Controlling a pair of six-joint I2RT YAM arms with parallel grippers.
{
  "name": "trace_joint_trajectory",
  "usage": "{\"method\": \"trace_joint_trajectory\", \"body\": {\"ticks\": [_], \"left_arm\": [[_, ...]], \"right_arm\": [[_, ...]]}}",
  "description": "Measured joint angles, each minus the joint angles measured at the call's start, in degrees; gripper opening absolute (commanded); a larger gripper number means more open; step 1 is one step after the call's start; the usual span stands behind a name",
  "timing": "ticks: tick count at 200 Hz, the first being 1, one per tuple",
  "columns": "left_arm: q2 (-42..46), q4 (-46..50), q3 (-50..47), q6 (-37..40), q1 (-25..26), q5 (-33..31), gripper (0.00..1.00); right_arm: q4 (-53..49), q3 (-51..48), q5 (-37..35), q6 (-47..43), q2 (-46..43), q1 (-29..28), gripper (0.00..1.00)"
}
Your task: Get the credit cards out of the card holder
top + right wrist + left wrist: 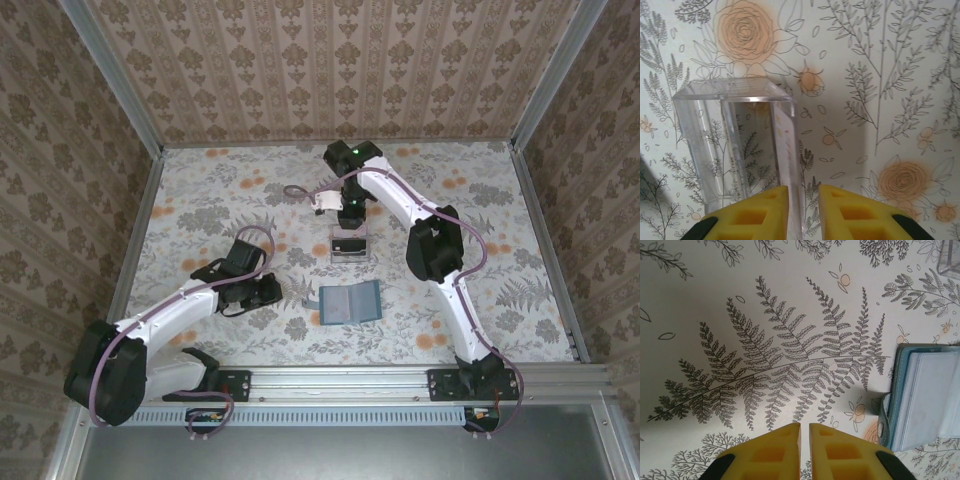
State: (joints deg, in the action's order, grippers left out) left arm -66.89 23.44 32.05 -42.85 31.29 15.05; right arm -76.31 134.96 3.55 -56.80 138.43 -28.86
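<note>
top camera fixed high behind near edge, looking down on whole table (200, 200). left wrist camera close above tabletop, facing down; card holder (925, 395) at its right edge, shared with top view. right wrist camera close over clear tray (735, 145), shared too.

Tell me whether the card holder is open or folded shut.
Open. The card holder lies spread, both panels side by side; the left wrist view shows an inner pocket.
</note>
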Motion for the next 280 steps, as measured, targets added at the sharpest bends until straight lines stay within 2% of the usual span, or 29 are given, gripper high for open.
{"method": "trace_joint_trajectory", "body": {"ticks": [43, 85, 142, 168, 220, 280], "left_arm": [[0.0, 0.85, 1.79, 0.0, 0.98, 0.11, 0.13], [-0.48, 0.61, 4.9, -0.04, 4.09, 0.09, 0.13], [-8.2, -1.33, 10.32, -0.09, 10.49, 0.0, 0.11], [-13.2, -2.47, 12.48, -0.09, 13.03, 0.15, 0.09], [-19.93, -1.62, 15.47, -0.04, 15.96, -0.83, 0.06], [-20.06, -1.46, 14.34, -0.07, 15.98, -1.01, 0.06]], "right_arm": [[2.93, -2.12, -0.61, 1.99, -4.37, 0.0, 0.24], [9.09, -9.88, -0.63, 9.46, -10.58, 0.09, 0.21], [24.09, -32.02, -1.46, 31.91, -23.47, 0.66, 0.23], [28.96, -37.2, -2.6, 43.76, -28.37, 1.05, 0.18], [33.75, -37.44, -2.08, 61.35, -27.98, 1.51, 0.19], [35.69, -37.4, -0.13, 67.47, -21.11, 1.51, 0.16]]}}
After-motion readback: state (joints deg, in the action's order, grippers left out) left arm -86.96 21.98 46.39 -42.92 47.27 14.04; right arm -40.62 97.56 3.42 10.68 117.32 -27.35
